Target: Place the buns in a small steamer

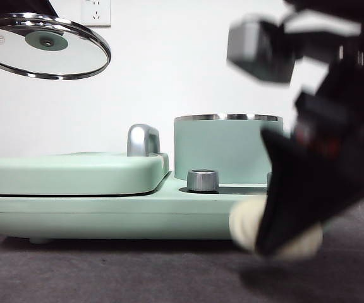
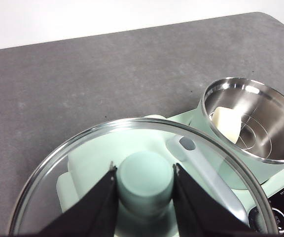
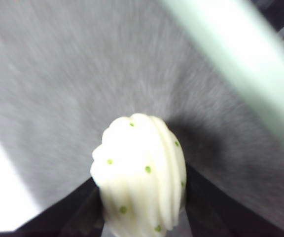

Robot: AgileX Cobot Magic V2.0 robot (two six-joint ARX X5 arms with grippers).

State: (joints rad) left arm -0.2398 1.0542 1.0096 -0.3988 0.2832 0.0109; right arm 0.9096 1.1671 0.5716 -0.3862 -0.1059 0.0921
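left gripper (image 2: pixel 144 185): clamped on glass lid (image 2: pixel 137 177) knob, held beside steamer pot (image 2: pixel 253 118)
right gripper (image 3: pixel 142 197): clamped on ridged bun (image 3: pixel 139 173), beside pot
pot: smooth bun (image 2: pixel 227 123) inside

Smooth bun (image 2: pixel 227 123) inside lidless steamer (image 2: pixel 260 148); ridged bun (image 3: pixel 139 173) between fingers.

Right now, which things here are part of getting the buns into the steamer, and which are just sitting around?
Part of the job:
- ridged bun, held in the right claw
- smooth bun, already inside the steamer pot
- glass lid, held up by its knob in the left claw

Just there:
- flat grill plate
- steel dial
- wall socket
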